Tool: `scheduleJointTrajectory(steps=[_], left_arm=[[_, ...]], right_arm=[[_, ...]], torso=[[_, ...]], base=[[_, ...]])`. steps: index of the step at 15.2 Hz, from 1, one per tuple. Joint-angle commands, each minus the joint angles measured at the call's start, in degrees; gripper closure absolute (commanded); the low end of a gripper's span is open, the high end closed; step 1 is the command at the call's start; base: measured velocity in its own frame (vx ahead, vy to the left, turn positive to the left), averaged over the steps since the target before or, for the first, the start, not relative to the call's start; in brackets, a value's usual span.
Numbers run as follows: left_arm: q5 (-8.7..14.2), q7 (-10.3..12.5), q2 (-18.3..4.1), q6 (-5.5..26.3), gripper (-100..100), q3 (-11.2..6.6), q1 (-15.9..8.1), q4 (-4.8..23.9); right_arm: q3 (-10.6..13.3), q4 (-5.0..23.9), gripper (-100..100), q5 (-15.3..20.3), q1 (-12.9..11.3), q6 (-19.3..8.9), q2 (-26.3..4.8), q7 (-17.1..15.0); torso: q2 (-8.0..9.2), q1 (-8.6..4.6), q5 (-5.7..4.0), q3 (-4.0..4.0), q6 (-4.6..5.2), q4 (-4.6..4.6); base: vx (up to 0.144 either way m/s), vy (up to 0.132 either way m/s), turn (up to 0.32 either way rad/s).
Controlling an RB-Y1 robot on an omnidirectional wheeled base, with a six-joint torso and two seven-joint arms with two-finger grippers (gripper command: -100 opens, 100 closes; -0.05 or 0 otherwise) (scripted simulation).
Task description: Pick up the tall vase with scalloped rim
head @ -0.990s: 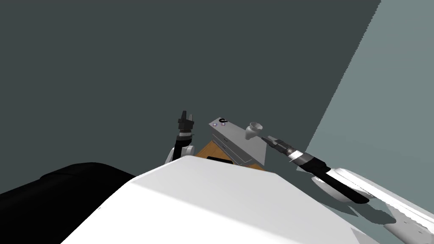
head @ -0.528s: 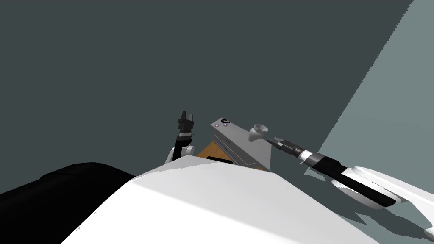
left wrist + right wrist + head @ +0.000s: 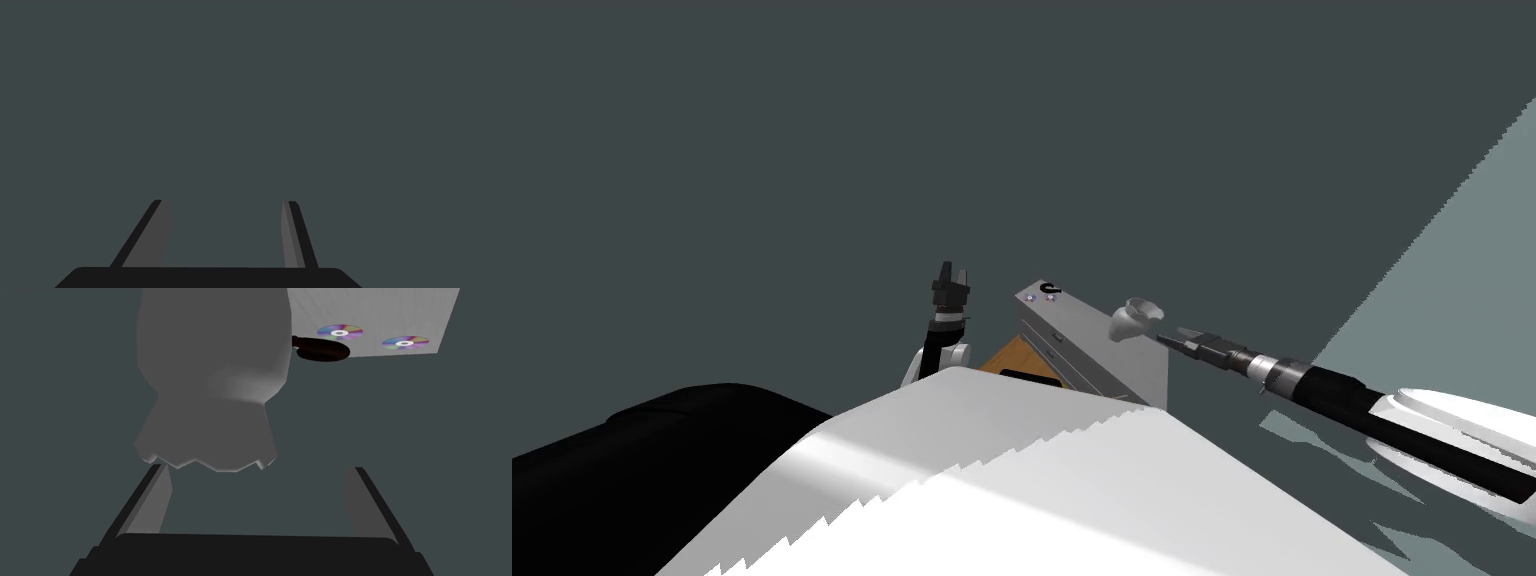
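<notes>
At the grey cabinet (image 3: 1072,325) edge, white scalloped vase (image 3: 215,388) just ahead of right gripper (image 3: 258,469)
Right fingers spread wide, vase rim near one fingertip, ungripped; two discs (image 3: 340,332) lie beyond; left gripper (image 3: 223,202) also open

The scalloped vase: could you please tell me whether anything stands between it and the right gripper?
Nothing visible does. The right gripper is open, and the vase is just beyond its fingertips, nearer one finger. The discs lie beyond the vase.
</notes>
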State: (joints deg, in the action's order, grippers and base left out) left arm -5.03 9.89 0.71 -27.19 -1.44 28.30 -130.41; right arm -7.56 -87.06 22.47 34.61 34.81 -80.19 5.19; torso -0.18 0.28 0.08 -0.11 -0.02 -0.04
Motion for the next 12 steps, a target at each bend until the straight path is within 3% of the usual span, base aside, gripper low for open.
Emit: scheduleJointTrajectory(steps=[1,3,4,12], left_arm=[[0.0,0.0,0.0,0.0,0,0.0,0.0,0.0],[0.0,0.0,0.0,0.0,0,0.0,0.0,0.0],[0.0,0.0,0.0,0.0,0,0.0,0.0,0.0],[0.0,0.0,0.0,0.0,0,0.0,0.0,0.0]], right_arm=[[0.4,2.9,-100,1.3,0.3,0.6,-2.9,0.0],[0.4,3.1,-100,1.3,0.3,0.6,-4.5,0.0],[0.5,5.0,-100,2.2,0.9,1.0,-6.3,0.0],[1.5,11.3,-100,5.7,3.8,2.6,-16.0,0.2]], torso=[[0.0,0.0,0.0,0.0,0.0,0.0],[-0.02,0.07,0.01,-0.01,-0.01,-0.01],[0.01,0.05,0.01,0.0,0.01,0.0],[-0.05,0.13,0.03,-0.03,0.0,-0.01]], base=[[0.044,0.073,0.09],[0.042,0.073,0.045],[0.035,0.064,0.068],[0.051,0.077,0.08]])
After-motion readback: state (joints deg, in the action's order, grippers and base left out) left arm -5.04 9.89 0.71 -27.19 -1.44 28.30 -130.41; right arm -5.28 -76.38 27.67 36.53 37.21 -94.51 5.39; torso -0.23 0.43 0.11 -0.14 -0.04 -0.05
